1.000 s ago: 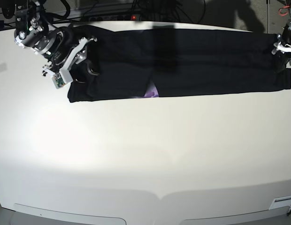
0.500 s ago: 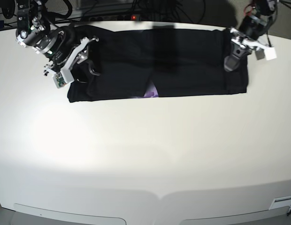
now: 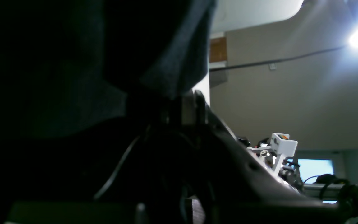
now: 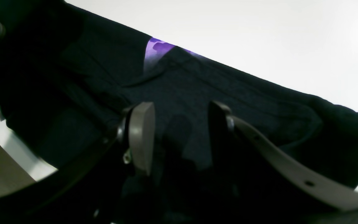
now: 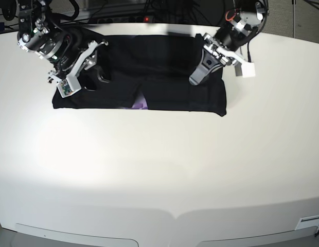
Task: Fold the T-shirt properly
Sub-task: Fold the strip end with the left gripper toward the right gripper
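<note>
White tabletop bare across near part. T-shirt lies at far side as dark folded band, purple print patch peeking at near edge. Right tool hovers above shirt's end, fingers spread apart, cloth beneath, nothing pinched. Left tool clamped on T-shirt fold; in left wrist view, dark cloth drapes over it.
</note>
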You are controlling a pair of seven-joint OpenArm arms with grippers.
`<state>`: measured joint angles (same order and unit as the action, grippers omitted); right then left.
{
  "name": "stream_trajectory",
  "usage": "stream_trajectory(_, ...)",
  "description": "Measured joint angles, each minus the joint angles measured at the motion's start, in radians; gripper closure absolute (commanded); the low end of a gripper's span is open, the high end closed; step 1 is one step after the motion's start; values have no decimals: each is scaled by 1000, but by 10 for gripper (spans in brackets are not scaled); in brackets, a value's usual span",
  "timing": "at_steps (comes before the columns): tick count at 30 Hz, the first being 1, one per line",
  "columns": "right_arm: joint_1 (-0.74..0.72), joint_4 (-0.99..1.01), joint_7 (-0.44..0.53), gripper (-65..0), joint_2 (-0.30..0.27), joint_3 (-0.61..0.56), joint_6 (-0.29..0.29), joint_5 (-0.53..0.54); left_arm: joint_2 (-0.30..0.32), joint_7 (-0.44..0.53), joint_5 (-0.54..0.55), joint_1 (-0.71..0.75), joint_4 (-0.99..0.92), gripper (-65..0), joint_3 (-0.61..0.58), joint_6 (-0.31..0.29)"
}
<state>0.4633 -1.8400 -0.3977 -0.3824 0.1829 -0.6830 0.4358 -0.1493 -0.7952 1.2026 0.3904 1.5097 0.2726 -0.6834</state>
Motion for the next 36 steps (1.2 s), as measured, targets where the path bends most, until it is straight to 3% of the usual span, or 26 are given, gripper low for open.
stream_trajectory(8, 0, 0, -2, -284, 0, 0, 0, -52, 38, -126, 2, -27, 272, 0, 11, -1)
stream_trajectory(12, 0, 0, 8, -284, 0, 0, 0, -51, 35, -142, -3, -24, 319, 0, -19, -1)
stream_trajectory(16, 0, 0, 9, -284, 0, 0, 0, -52, 21, -64, -172, 4, 318, 0, -118, 3)
stream_trajectory(21, -1, 0, 13, -284, 0, 0, 0, -52, 21, 58, -341, 9, 319, 0, -280, 83)
stream_trajectory(27, -6, 0, 12, -284, 0, 0, 0, -52, 22, 214, -609, 8, 318, 0, -446, 270)
stream_trajectory(32, -6, 0, 13, -284, 0, 0, 0, -52, 22, 250, -739, 8, 318, 0, -482, 331)
stream_trajectory(36, -6, 0, 12, -284, 0, 0, 0, -52, 22, 250, -800, 9, 318, 0, -484, 330)
